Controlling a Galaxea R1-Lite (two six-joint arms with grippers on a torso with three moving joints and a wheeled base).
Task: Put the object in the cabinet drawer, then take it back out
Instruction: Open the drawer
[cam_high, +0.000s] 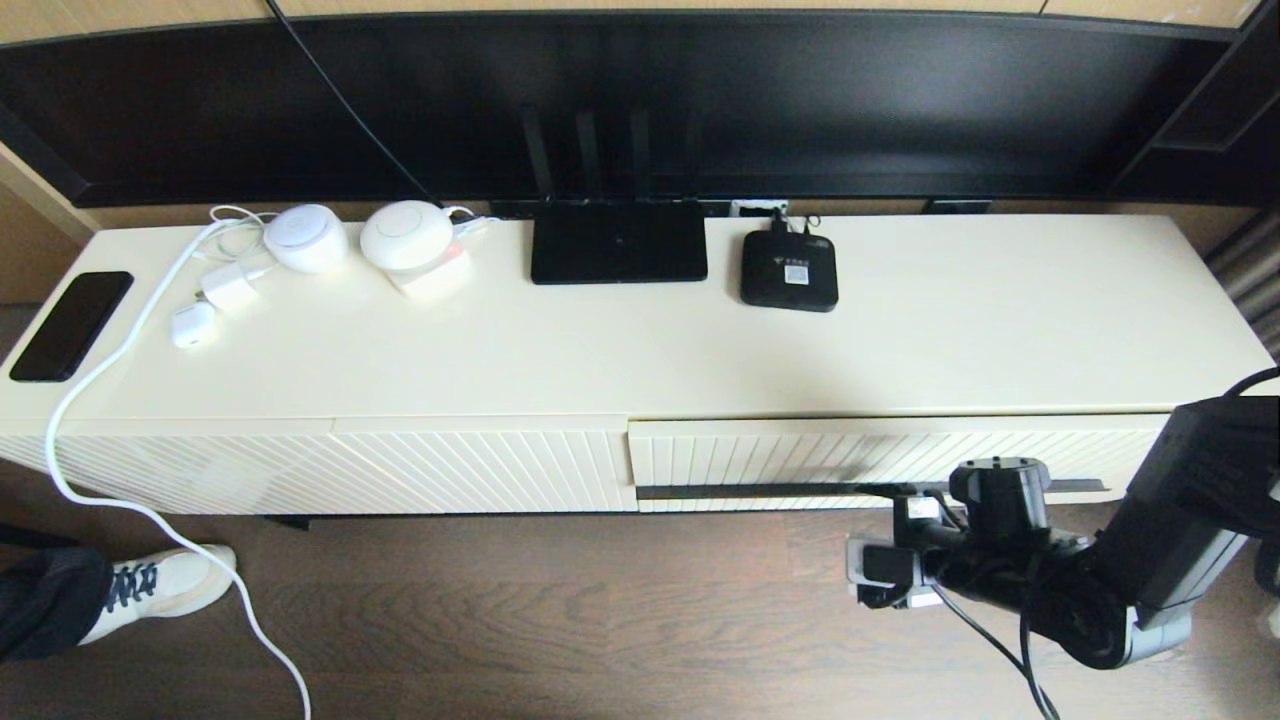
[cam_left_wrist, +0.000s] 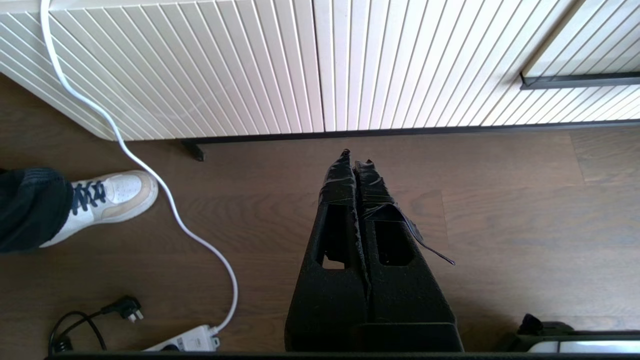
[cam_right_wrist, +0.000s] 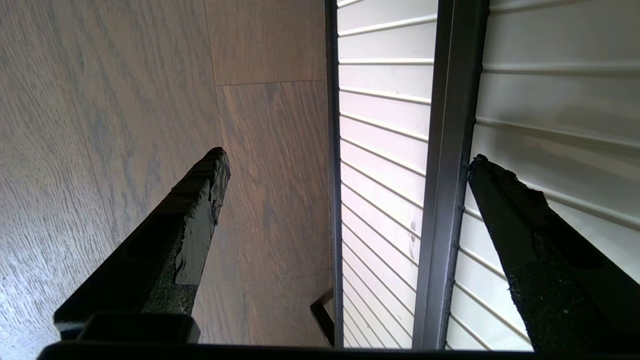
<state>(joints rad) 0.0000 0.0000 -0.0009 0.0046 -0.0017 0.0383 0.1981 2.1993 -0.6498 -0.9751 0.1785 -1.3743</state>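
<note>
Nearest, bare wood floor (cam_high: 600, 620) in front of cabinet: wide open strip, broken only by a white cable (cam_high: 100, 400) looping down off the top at far left and a shoe (cam_high: 165, 588) beside it.

Left gripper (cam_left_wrist: 356, 157) parked low over that floor, fingers pressed together, nothing between them, tips short of cabinet's dark base edge.

Right gripper (cam_right_wrist: 348, 159) up close to the cabinet drawer (cam_high: 880, 450), right of centre. Fingers spread as wide as they go, holding nothing. One fingertip (cam_right_wrist: 217, 160) on the floor side, other fingertip (cam_right_wrist: 487, 175) over the ribbed front above the handle strip (cam_high: 780, 490), so strip runs between them. Whether either pad touches: cannot tell.

Drawer slightly open, front a little forward of the diagonal-ribbed panel (cam_high: 400, 465) to its left, thin vertical seam between the two. Handle strip low on the front, running most of its width, just above the bottom edge.

Black organizer box: seen in no view, whereabouts cannot tell.

Further back, cabinet top (cam_high: 950, 330): right half and whole front edge bare, plenty of room. Left end crowded: phone (cam_high: 70, 325) flat by the left edge, small white chargers and two round white devices (cam_high: 350, 238) toward the back. Router (cam_high: 618, 243) at back centre, antennas up against the dark screen behind; set-top box (cam_high: 788, 270) just right of it, apart from it, also near the back edge.
</note>
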